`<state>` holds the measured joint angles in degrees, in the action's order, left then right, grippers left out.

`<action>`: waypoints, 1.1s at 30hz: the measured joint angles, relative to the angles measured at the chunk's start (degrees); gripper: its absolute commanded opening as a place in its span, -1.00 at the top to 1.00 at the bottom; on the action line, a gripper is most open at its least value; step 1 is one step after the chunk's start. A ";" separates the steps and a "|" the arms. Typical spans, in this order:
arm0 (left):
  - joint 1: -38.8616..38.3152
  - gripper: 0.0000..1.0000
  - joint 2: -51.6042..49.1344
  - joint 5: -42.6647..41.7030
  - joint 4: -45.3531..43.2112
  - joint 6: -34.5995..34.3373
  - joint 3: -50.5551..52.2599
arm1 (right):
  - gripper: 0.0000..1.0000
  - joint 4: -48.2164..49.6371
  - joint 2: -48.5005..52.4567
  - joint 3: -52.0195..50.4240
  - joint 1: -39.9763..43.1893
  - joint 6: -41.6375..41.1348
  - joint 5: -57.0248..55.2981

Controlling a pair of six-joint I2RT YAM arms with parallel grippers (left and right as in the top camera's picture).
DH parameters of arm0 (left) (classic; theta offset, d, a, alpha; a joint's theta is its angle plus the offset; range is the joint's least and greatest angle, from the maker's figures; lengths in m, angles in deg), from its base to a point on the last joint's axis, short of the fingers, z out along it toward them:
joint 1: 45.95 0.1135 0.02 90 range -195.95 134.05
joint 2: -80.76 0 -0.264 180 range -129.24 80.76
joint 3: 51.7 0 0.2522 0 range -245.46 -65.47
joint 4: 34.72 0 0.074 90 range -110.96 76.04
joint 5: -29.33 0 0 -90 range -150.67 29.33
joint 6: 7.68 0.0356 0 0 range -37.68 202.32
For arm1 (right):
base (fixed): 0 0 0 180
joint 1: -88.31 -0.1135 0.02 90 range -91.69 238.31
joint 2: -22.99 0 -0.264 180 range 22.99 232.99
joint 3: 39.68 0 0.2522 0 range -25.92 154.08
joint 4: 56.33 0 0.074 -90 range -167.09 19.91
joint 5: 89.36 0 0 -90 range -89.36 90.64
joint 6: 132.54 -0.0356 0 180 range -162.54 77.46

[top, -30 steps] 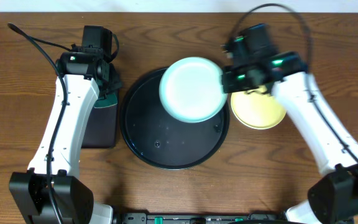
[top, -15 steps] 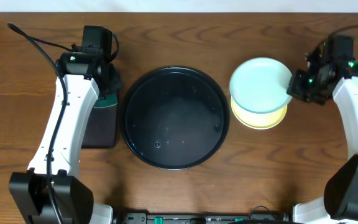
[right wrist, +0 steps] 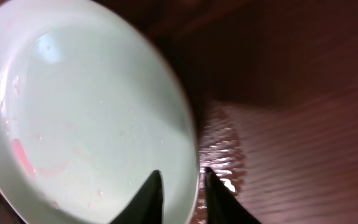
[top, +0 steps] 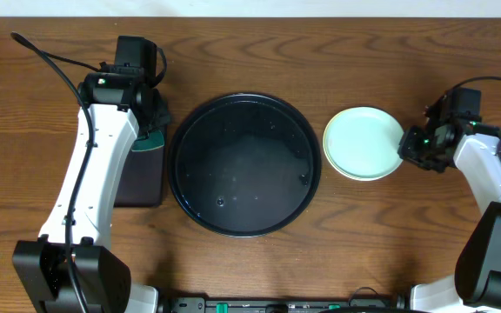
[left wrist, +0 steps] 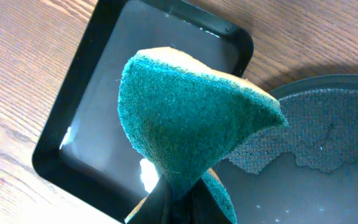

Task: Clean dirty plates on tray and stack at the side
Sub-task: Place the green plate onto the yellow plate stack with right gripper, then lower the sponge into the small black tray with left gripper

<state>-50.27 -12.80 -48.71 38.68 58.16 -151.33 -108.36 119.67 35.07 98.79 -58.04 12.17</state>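
Note:
The round black tray (top: 246, 165) lies mid-table, wet, with no plates on it; its edge shows in the left wrist view (left wrist: 316, 162). A mint plate (top: 364, 143) lies right of it on top of the stack, and the plates under it are hidden. My right gripper (top: 411, 143) is at its right rim. In the right wrist view the fingers (right wrist: 180, 186) straddle the rim of the plate (right wrist: 86, 106), which has faint reddish smears. My left gripper (top: 146, 122) is shut on a teal sponge (left wrist: 185, 118).
A small rectangular black tray (top: 142, 178) lies left of the round tray, under the sponge; it also shows in the left wrist view (left wrist: 73, 137). The wood beside the plate's rim (right wrist: 222, 149) is wet. The table's far edge runs along the top.
My right arm carried the mint plate from above the round tray to the right and lowered it onto the yellow plate, which is now covered. The left arm has not moved.

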 measured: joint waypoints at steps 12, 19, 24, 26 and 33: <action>1.70 0.85 0.00 -0.04 2.05 2.64 0.02 | -0.98 -0.44 0.00 0.13 -11.23 1.99 1.88; 7.41 0.85 0.00 0.00 -0.81 4.76 2.45 | -0.98 -4.63 0.00 3.06 -11.52 2.86 1.68; 11.02 0.85 0.00 -0.04 -7.72 5.92 7.93 | -0.99 -9.81 0.00 6.64 -11.52 4.31 1.73; 11.76 0.85 -0.02 -0.74 -10.54 6.45 10.40 | -0.98 -11.45 -0.11 8.15 -11.52 4.96 1.70; 11.98 0.85 -0.37 -5.90 -18.29 7.89 18.58 | -0.99 -12.26 -4.96 12.35 -11.56 6.38 1.62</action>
<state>-38.29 -13.17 -54.61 20.38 66.05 -132.75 -120.62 114.71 47.42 87.23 -51.66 13.78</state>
